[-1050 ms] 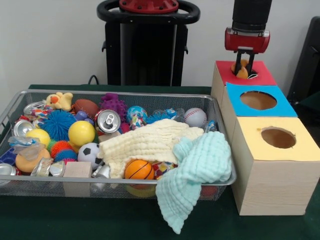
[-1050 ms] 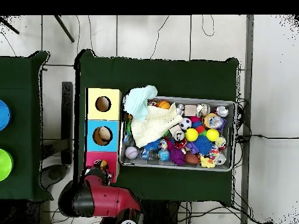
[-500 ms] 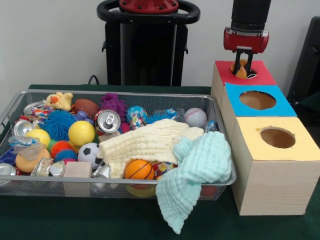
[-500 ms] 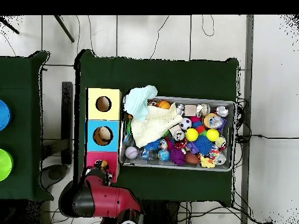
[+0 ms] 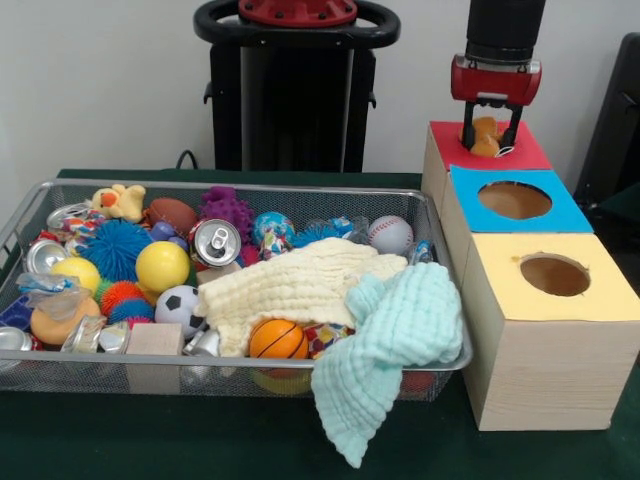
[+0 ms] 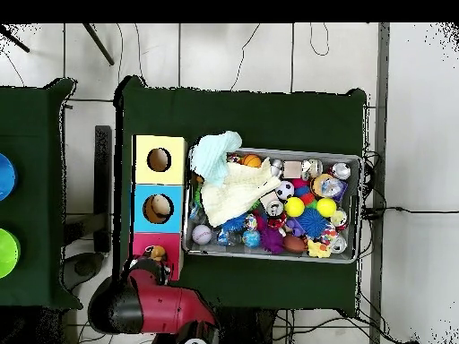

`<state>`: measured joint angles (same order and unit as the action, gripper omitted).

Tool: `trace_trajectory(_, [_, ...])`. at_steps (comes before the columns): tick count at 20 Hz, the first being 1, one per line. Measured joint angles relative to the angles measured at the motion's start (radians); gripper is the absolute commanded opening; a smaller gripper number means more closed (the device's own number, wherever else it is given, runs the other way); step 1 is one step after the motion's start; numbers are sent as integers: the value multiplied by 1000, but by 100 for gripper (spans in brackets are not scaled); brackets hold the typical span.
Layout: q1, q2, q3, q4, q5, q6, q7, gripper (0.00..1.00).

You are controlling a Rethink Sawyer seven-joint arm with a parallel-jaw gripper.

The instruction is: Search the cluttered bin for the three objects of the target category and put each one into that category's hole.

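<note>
Gripper [image 5: 491,137] over the red-topped box [image 5: 527,153], fingers spread apart on either side of a small orange toy [image 5: 486,137] that sits at the box's hole; no firm grip evident, fingers just beside the toy rather than pressed on it. In the overhead view, same gripper [image 6: 154,260] at the red end of the row of boxes, the orange toy [image 6: 158,253] showing at the hole.

Next in the row, blue-topped box [image 5: 516,201], then yellow-topped box [image 5: 554,275], each with a round hole in its top. Something pale visible inside the blue box's hole from above [image 6: 158,209].

Beside the boxes, wire-mesh bin [image 5: 30,215] packed with clutter: yellow ball [image 5: 163,266], soccer ball [image 5: 178,305], small basketball [image 5: 277,339], baseball [image 5: 390,235], blue spiky ball [image 5: 116,249], purple spiky toy [image 5: 226,207], soda can [image 5: 217,242], yellow plush duck [image 5: 121,201]. Cream cloth [image 5: 300,283] spread across the middle of the bin; mint-green cloth [image 5: 393,345] draped over the front rim and hanging down toward the green table [image 5: 150,440].
</note>
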<state>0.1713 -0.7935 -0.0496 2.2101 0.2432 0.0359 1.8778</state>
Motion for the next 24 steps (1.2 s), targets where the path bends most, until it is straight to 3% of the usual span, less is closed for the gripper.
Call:
trace_trajectory(12, [2,1,-1,-2,0,0,0,100])
trace_trajectory(13, [3,3,-3,-2,0,1,0,0])
trace_trajectory(24, [11,52,-8,-22,10,-5,0,0])
